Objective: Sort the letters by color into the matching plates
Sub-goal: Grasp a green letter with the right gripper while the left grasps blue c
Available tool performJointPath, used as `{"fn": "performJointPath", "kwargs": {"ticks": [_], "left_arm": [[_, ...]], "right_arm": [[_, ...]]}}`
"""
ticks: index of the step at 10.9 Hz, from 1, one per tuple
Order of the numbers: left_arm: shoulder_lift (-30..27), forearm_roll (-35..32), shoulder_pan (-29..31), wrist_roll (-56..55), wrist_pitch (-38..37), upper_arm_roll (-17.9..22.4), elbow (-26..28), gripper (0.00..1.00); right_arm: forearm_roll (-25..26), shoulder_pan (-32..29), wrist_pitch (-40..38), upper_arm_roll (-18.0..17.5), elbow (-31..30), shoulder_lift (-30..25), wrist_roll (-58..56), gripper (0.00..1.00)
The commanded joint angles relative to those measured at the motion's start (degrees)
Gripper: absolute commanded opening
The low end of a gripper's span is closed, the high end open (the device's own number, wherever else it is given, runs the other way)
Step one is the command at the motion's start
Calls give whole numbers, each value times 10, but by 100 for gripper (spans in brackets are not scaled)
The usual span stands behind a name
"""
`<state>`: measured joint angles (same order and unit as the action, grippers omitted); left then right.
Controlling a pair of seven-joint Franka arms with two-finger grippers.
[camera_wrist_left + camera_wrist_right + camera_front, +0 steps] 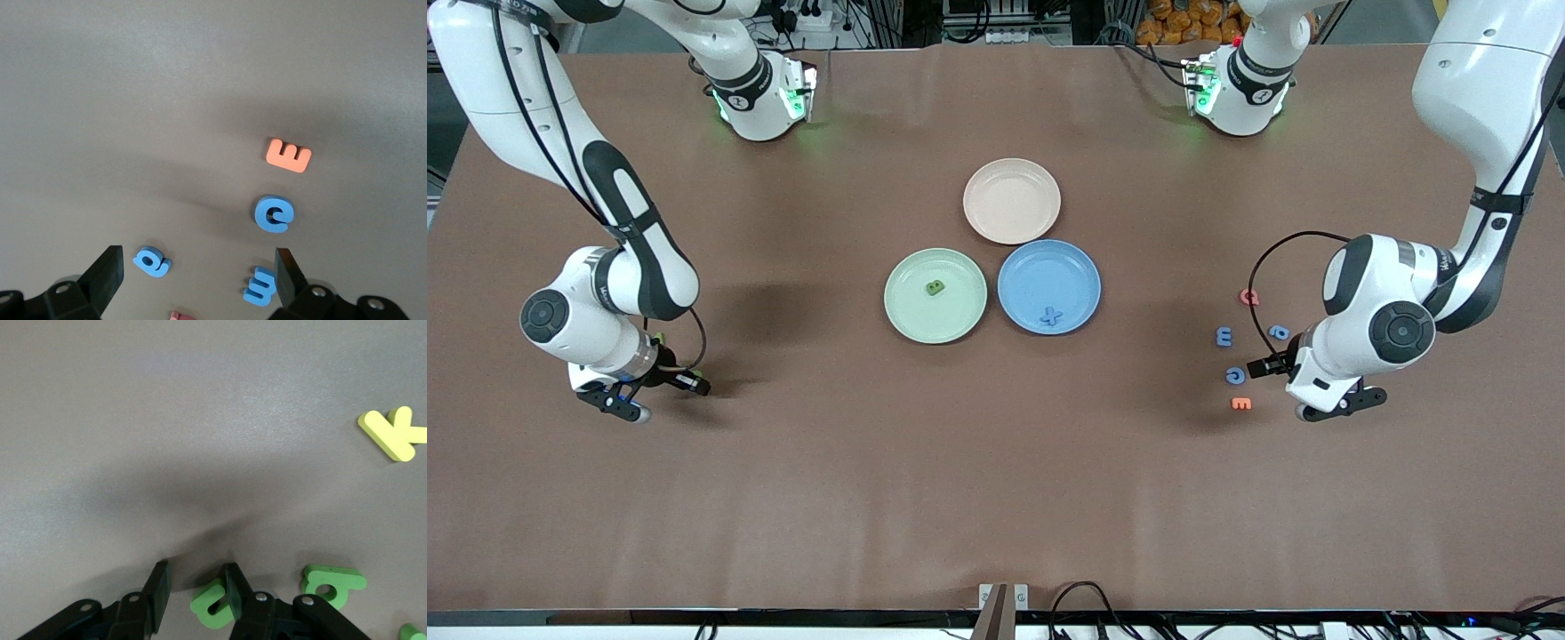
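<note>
The mint green plate [911, 313] holds one green letter [935, 287]. Beside it, the blue plate [1018, 276] holds a blue X [1052, 316]. At the right arm's end of the table, my right gripper [618, 402] [195, 577] is low on the table with its jaws narrowed around a green letter [212, 603]. One finger touches the letter and a gap shows at the other finger. A second green letter [330, 583] lies beside it. My left gripper [1338, 404] [197, 260] hangs open over three blue letters [152, 261] [273, 214] [260, 287].
A beige-pink plate [1012, 201] lies beside both plates, farther from the front camera. An orange E [1240, 404] [289, 155] and a red letter [1249, 297] lie among the blue ones. A yellow K [393, 433] lies near the green letters.
</note>
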<state>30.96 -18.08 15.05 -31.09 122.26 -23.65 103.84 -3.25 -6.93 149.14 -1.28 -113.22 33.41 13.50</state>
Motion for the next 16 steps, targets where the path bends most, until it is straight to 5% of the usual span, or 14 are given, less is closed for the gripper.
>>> {"fn": "performJointPath", "kwargs": {"ticks": [1, 13, 16], "left_arm": [[-11, -13, 15, 2, 38, -6, 32, 100], [-4, -12, 9, -10, 44, -5, 29, 100], [-4, -12, 8, -9, 44, -5, 29, 94]], "right_arm": [[2, -9, 10, -11, -3, 4, -5, 35], [3, -3, 22, -11, -44, -15, -5, 38], [18, -3, 41, -12, -56, -17, -5, 24]]}}
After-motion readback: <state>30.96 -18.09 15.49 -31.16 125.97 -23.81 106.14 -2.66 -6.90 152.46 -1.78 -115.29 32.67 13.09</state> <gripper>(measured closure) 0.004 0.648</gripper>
